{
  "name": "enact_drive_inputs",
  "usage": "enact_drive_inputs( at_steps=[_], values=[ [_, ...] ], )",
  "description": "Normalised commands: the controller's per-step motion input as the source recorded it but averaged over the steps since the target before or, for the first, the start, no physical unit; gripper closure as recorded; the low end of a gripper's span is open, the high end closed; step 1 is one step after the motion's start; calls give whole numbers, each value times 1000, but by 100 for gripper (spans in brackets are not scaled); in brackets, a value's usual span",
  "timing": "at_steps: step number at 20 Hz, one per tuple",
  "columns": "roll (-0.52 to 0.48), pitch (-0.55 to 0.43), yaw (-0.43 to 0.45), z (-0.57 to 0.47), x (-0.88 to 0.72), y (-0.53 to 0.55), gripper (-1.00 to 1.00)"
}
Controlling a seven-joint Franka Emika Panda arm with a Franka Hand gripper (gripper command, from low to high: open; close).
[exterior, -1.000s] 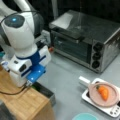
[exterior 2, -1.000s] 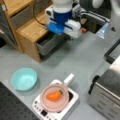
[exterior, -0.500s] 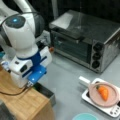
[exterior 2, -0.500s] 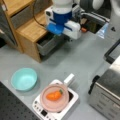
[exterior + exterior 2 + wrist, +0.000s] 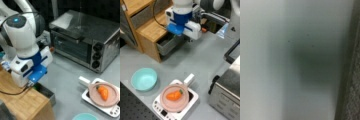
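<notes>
My white arm with its blue wrist block hangs over an open grey drawer of a wooden cabinet. The gripper is above the drawer's edge, and its fingers are hidden in both front views. The wrist view holds only a pale grey surface very close up, with a darker rough edge on its right. Nothing is seen in the gripper.
A toaster oven stands on the grey table. A carrot lies on a pink plate atop a white hot plate. A teal bowl sits near the cabinet.
</notes>
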Motion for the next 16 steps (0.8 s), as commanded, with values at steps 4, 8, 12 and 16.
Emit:
enact_drive_inputs(
  at_steps=[4,8,12,16],
  values=[
    [-59,1,-55,-75,-66,253,-100],
    [-45,-8,-52,-56,-61,192,-100],
    [-34,-7,-45,-30,-58,157,-100],
    [-29,-3,-52,-13,-55,169,-100]
  ],
)
